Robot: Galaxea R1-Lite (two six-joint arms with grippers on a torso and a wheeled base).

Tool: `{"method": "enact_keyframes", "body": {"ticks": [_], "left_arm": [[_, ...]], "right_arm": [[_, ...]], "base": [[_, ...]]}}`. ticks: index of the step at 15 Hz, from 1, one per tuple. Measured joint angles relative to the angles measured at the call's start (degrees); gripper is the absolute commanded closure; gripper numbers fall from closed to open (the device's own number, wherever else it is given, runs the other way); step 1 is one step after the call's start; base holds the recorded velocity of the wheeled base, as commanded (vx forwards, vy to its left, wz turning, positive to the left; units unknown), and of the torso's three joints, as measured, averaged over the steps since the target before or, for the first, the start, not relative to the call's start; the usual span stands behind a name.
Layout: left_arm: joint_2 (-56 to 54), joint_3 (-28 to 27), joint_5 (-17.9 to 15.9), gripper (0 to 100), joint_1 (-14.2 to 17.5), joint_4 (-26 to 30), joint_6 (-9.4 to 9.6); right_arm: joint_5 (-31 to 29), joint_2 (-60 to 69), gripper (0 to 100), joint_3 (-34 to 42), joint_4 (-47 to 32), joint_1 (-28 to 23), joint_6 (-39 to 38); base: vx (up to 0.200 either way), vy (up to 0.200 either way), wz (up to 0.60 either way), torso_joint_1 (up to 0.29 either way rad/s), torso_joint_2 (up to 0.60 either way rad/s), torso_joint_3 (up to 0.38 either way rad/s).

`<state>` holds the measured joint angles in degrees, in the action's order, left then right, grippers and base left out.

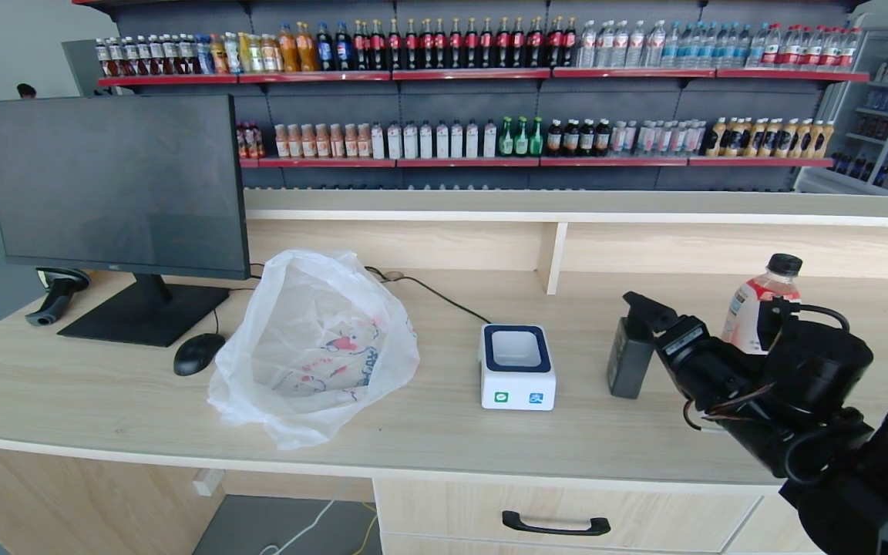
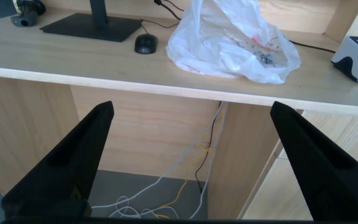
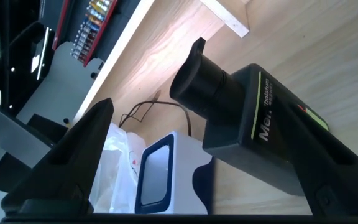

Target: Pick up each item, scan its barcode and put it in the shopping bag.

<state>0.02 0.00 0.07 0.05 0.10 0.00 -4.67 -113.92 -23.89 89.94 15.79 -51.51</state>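
Observation:
A dark rectangular bottle (image 1: 629,358) with a black cap stands on the counter right of the white barcode scanner (image 1: 517,366). My right gripper (image 1: 648,314) is at the bottle's top, open. In the right wrist view the dark bottle (image 3: 260,124) lies between the wide-spread fingers (image 3: 73,162), close to one of them. A pink drink bottle (image 1: 760,308) with a black cap stands behind the right arm. The translucent shopping bag (image 1: 313,347) sits open left of the scanner. My left gripper (image 2: 191,162) hangs open below the counter's front edge, holding nothing.
A monitor (image 1: 116,185), a mouse (image 1: 197,353) and a handheld scanner (image 1: 55,297) occupy the counter's left end. A cable (image 1: 444,297) runs behind the bag. A raised wooden ledge (image 1: 567,208) borders the back. Bare counter lies in front of the scanner.

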Motion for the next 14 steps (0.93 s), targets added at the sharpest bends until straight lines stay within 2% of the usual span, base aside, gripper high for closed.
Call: {"method": "enact_keyframes", "body": {"ticks": [14], "left_arm": [[0.0,0.0,0.0,0,0.0,0.0,0.0]], "right_arm": [[0.0,-3.77,0,-4.02,-0.02,-2.07,0.02]], "base": [[0.0,0.0,0.0,0.0,0.0,0.0]]}}
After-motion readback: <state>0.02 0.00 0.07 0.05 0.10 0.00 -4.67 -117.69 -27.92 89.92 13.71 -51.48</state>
